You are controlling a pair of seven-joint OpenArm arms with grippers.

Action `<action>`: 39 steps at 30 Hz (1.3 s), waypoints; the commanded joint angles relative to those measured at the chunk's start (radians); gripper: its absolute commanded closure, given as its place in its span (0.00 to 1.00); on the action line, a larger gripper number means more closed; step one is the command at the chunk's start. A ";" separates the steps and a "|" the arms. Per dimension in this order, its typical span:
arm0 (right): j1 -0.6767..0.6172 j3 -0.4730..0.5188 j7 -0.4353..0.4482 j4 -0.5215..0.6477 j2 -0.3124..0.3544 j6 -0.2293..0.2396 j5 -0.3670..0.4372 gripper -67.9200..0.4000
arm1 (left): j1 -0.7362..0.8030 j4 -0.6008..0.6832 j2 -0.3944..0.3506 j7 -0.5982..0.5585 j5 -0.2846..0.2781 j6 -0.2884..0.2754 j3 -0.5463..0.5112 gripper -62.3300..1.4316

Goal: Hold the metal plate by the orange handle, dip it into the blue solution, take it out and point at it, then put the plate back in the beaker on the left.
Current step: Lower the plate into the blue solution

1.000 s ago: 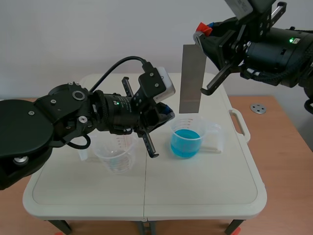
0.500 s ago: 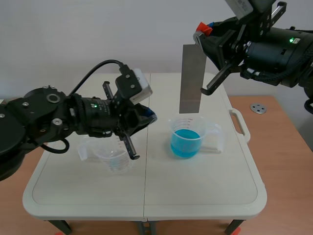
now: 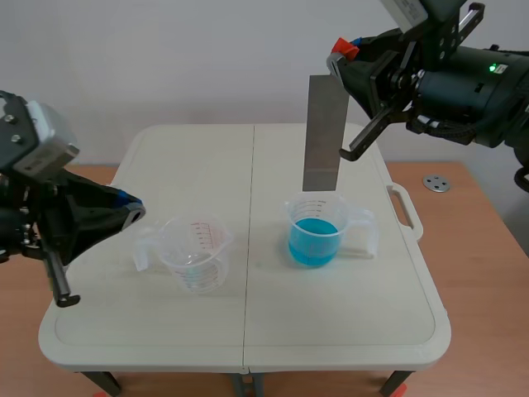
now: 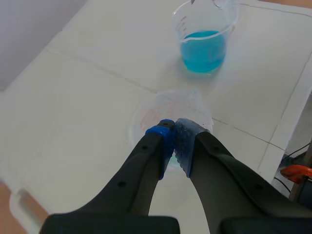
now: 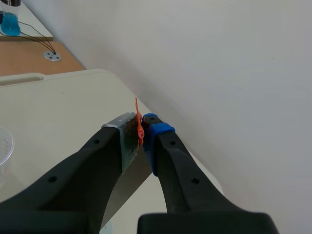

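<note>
Hanging high over the table's (image 3: 347, 331) right half, the right gripper (image 5: 142, 130) has its two fingers pinched tight on the orange handle (image 3: 345, 50), and the metal plate (image 3: 324, 132) dangles straight down from it, upright and flat; its lower edge sits just over the rim of the beaker of blue solution (image 3: 314, 233), clear of the liquid; that beaker stands just right of the table's centre seam, its handle turned toward the right edge; across the seam, well apart from it, the empty beaker (image 3: 195, 253) waits on the left half, its handle toward the left edge; down at the left edge of the table the left gripper (image 3: 132, 207) hovers low, fingers pressed together with nothing between them, blue pad against dotted pad; from its own wrist view the empty beaker lies just ahead of and under those closed tips, with the blue one farther on; beyond the right edge, a small round metal disc (image 3: 436, 183) lies on the wooden surface.
</note>
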 commanded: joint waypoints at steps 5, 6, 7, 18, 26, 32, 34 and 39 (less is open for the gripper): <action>0.014 0.002 0.017 0.014 0.007 -0.007 0.015 0.98 | 0.247 0.032 -0.058 -0.014 -0.109 0.057 -0.244 0.95; 0.013 0.002 0.017 0.014 0.007 -0.007 0.015 0.98 | 0.294 0.032 -0.058 -0.018 -0.120 0.057 -0.292 0.95; 0.013 0.002 0.016 0.011 0.006 -0.007 0.015 0.98 | 0.343 0.032 -0.057 -0.027 -0.127 0.057 -0.339 0.95; 0.013 0.001 0.027 -0.067 0.005 -0.007 0.014 0.98 | 0.754 0.032 0.064 -0.173 -0.125 0.056 -0.668 0.95; 0.013 0.001 0.071 -0.142 0.005 -0.007 0.014 0.98 | 0.777 0.032 0.257 -0.182 0.018 0.040 -0.677 0.95; 0.013 0.001 0.099 -0.201 0.004 -0.007 0.010 0.98 | 0.777 0.032 0.361 -0.186 0.115 0.013 -0.677 0.95; 0.013 0.001 0.108 -0.221 0.004 -0.007 0.010 0.98 | 0.775 0.032 0.385 -0.187 0.144 0.009 -0.677 0.95; 0.013 0.001 0.138 -0.260 0.004 -0.007 -0.007 0.98 | 0.764 0.032 0.412 -0.185 0.175 -0.005 -0.673 0.95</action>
